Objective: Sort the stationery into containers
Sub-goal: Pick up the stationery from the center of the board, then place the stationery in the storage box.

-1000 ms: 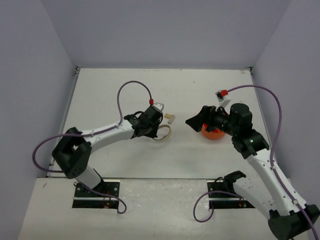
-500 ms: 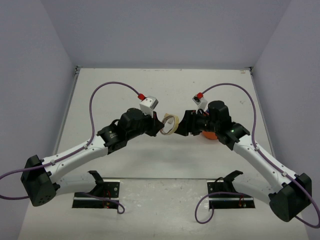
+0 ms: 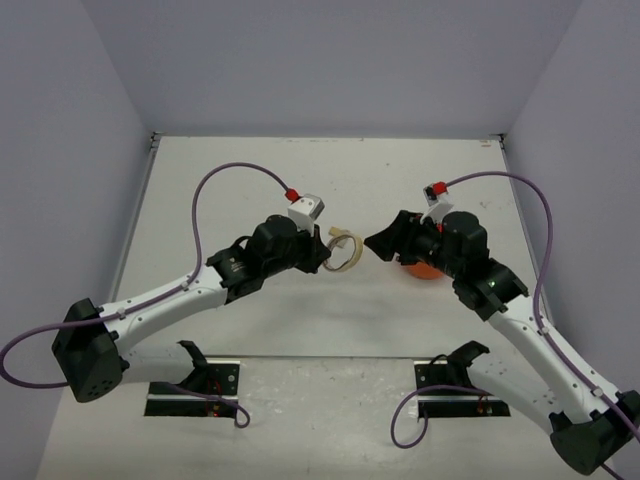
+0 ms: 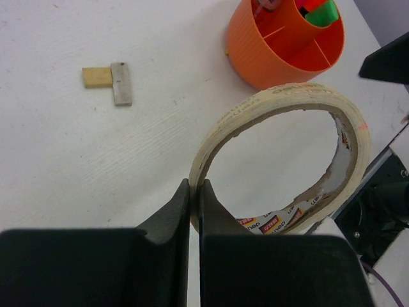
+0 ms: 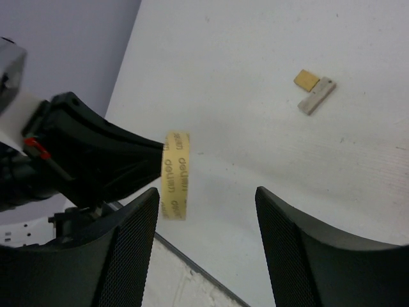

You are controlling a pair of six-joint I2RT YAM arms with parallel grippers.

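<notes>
One tan ring of masking tape [image 4: 287, 94] is the item in hand. It stands upright, on its edge, above the white tabletop [image 3: 400, 170], near the middle of the scene. Printed lettering shows on its inner face.

The left gripper [image 4: 195, 188] is clenched on the near rim of the ring, its two black fingers pinching the thin wall with no gap left between them. From above, the tape [image 3: 350, 243] sits at the tip of the left gripper [image 3: 322, 255], which reaches in from the left.

The right gripper [image 3: 375, 243] points at the ring from the right, just beside it but not touching. In the right wrist view its two dark textured fingers [image 5: 128, 243] stand apart with nothing between them, released, and the tape [image 5: 177, 174] shows edge-on beyond the gap [image 5: 208, 195], gripped by the other arm's black fingers [image 5: 128, 163].

A low round orange plastic pot with inner dividers [image 4: 284, 41] stands on the table to the right of the tape, partly hidden under the right arm in the overhead view [image 3: 425, 268]. A bright green highlighter end [image 4: 319, 9] shows in one of its compartments.

A tiny tan block [image 4: 97, 77] lies flat on the table, well apart from the pot, touching a small grey strip [image 4: 121, 83] so that the two form an L. The right wrist view shows the same block [image 5: 307, 80] and strip [image 5: 316, 96].
</notes>
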